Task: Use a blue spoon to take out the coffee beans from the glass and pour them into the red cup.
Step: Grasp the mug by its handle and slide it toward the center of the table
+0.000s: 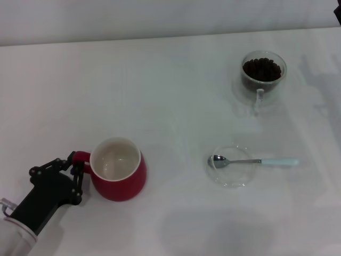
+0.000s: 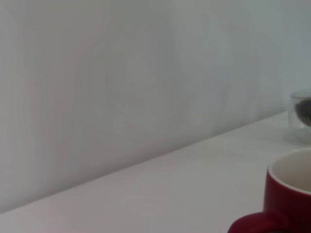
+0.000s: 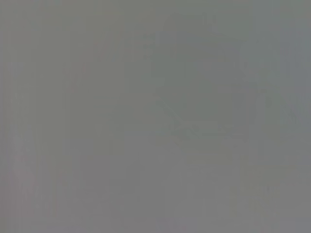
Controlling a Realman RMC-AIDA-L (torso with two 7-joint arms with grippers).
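Head view, left gripper (image 1: 76, 170) fingers grasping red cup (image 1: 120, 172) handle, blue spoon (image 1: 256, 160) across glass dish (image 1: 230, 173), right gripper unseen.

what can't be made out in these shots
- Right gripper: in no view; the right wrist view is featureless grey.
- Glass: cut off by the left wrist view's edge.
- Coffee beans: depth hidden in the head view.

Plain grey surface, no distinct objects discernible
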